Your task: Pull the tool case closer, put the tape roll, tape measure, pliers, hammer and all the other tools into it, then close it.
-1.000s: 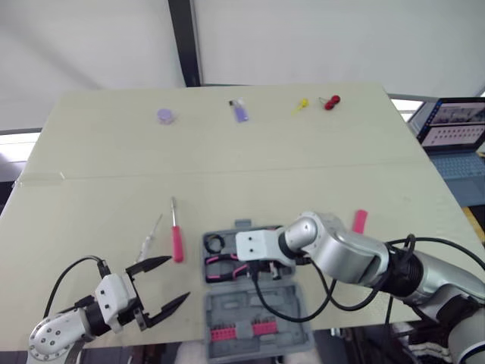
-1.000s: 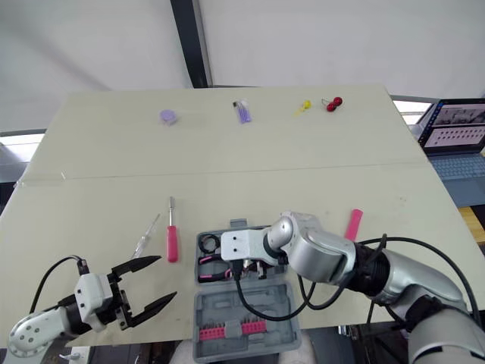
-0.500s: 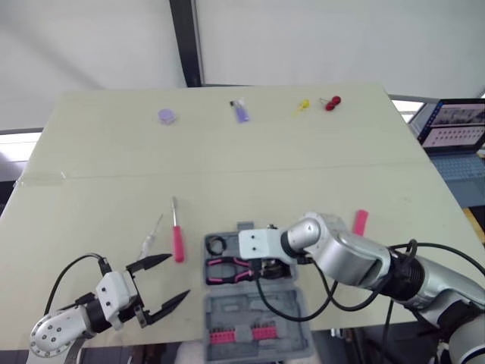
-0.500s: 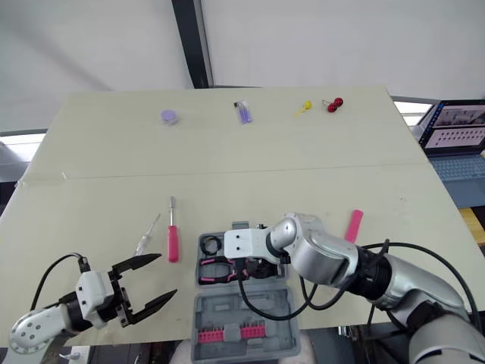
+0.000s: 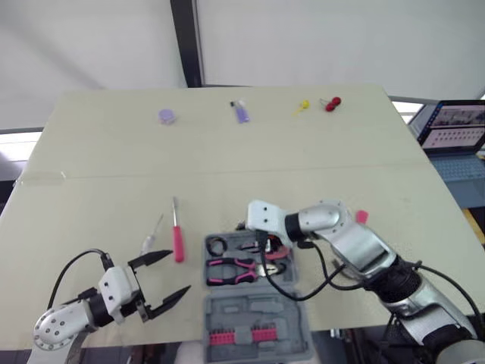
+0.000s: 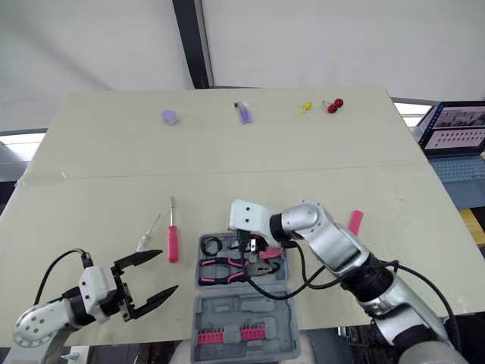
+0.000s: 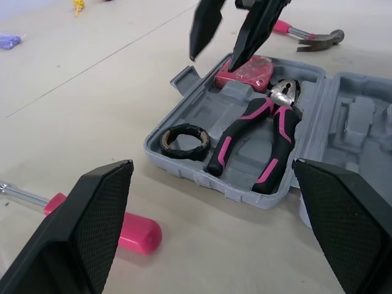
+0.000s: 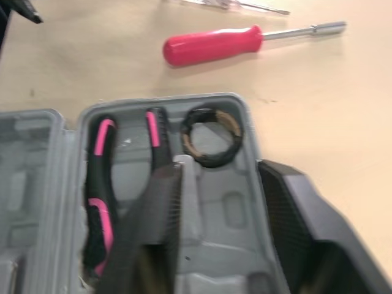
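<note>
1. Left end effector (image 5: pixel 170 274): wide open, empty, low over the counter (image 5: pixel 106 189) edge nearest me.

2. Thin screwdriver (image 5: pixel 150 240): lies flat just beyond my left fingertips. I judge it light and stiff, but slim and close to the surface, so hard to get under. Take it across the clear handle, not the shaft.

3. Pink screwdriver (image 5: pixel 177 243): lies just beside the thin one, near the case's left wall. It looks rigid and light, and the smooth round handle is likely to roll or slip. Grip it at mid-handle.

4. Case (image 7: pixel 202 180): lies open at the near edge. The tape roll (image 7: pixel 166 142), pliers (image 7: pixel 239 136) and tape measure (image 7: pixel 248 68) sit in its tray. The moulded plastic shell looks light and may slide when pushed. For closing, take the lid at its free edge.

5. Right end effector (image 7: pixel 214 58): fingers apart, holding nothing, poised over the tray just above the tape measure.

6. Hammer (image 7: pixel 303 33): lies on the counter beyond the case's right side. I expect it to be head-heavy, so grasp the pink handle close to the head to limit tipping.
</note>
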### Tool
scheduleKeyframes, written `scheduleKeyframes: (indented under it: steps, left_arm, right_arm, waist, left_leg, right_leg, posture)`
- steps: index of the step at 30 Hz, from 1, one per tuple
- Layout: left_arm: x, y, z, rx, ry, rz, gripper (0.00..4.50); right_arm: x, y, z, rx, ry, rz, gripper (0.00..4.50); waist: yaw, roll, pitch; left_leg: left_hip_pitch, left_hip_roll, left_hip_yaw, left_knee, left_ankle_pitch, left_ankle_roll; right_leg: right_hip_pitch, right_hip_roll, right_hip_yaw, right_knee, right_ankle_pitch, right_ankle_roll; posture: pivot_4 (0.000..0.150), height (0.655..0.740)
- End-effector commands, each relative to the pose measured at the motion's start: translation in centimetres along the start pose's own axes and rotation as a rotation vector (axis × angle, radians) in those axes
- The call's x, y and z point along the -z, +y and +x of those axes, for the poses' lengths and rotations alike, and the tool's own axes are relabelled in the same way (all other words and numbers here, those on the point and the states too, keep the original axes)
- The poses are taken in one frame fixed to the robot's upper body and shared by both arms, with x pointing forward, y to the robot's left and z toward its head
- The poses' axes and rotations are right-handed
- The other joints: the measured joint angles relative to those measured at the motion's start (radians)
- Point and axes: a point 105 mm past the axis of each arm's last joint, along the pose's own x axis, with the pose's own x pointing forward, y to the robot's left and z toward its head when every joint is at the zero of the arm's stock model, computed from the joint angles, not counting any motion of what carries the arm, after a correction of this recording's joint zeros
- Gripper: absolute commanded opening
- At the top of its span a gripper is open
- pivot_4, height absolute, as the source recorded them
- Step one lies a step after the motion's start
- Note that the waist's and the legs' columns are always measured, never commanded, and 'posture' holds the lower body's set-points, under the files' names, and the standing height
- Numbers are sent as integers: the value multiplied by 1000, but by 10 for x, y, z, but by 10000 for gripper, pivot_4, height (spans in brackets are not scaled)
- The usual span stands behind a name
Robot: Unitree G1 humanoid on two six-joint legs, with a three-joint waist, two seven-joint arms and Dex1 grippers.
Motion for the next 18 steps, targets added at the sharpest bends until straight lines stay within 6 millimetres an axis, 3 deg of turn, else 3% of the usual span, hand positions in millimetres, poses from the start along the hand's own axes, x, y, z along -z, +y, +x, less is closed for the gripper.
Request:
scheduleKeyframes:
  steps: [1, 7, 18]
  left_arm:
    - [-2, -1, 1, 15, -7, 14, 45000]
    - [-3, -2, 5, 20, -11, 15, 45000]
    - [-3, -4, 5, 29, -9, 12, 45000]
  right_arm:
    - [-5, 16, 12, -58, -147, 47, 508]
    - [25, 20, 20, -32, -128, 118, 508]
    - [23, 17, 15, -15, -174, 142, 508]
  waist:
    - [0, 0, 0]
    - [2, 0, 0]
    - [2, 0, 0]
  left_leg:
    - [0, 0, 0, 0, 0, 0]
    - [1, 0, 1, 0, 0, 0]
    - [2, 0, 1, 0, 0, 0]
  right_leg:
    - [0, 0, 0, 0, 0, 0]
    - [1, -1, 0, 0, 0, 0]
    - [1, -1, 0, 0, 0, 0]
  posture:
    - [1500, 7400]
    - [1500, 7400]
    - [1500, 7400]
